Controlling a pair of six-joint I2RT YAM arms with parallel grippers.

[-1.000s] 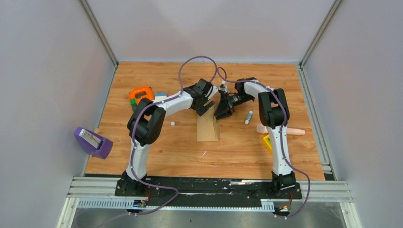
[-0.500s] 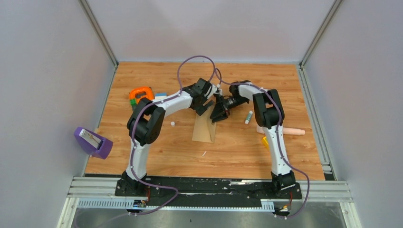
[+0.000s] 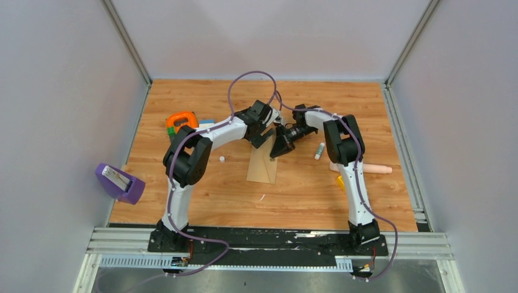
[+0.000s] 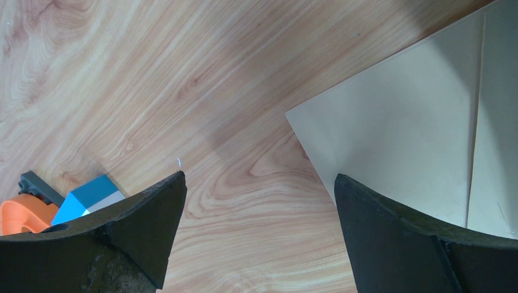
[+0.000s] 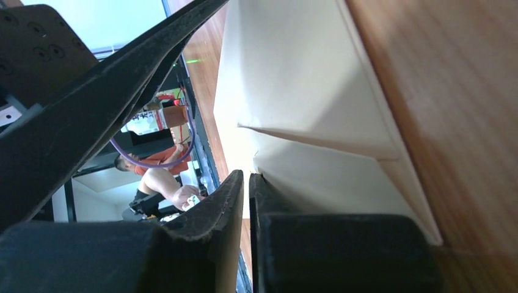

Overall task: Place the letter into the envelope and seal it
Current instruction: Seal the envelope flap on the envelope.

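The tan envelope [image 3: 261, 168] lies flat in the middle of the table, its far end under both grippers. My right gripper [image 3: 278, 146] reaches in low from the right at that far end. In the right wrist view its jaws [image 5: 247, 177] stand nearly together with only a thin slit, right beside the edge of a raised fold of the envelope [image 5: 305, 79]. My left gripper [image 3: 264, 141] hovers just left of it, wide open [image 4: 259, 183] over bare wood, with the envelope's corner [image 4: 415, 134] beside its right finger. The letter is not in view.
An orange tool [image 3: 182, 121], a blue block [image 3: 206, 122] and a green piece [image 3: 171, 131] sit at the left. A white tube [image 3: 319, 151], a pink stick [image 3: 366, 168] and a yellow thing [image 3: 343, 182] lie at the right. A purple holder [image 3: 119, 182] hangs off the left edge.
The right gripper has moved slightly left and its jaws have closed from half open to almost together. The envelope has shifted a little to the left. The left gripper stays open.
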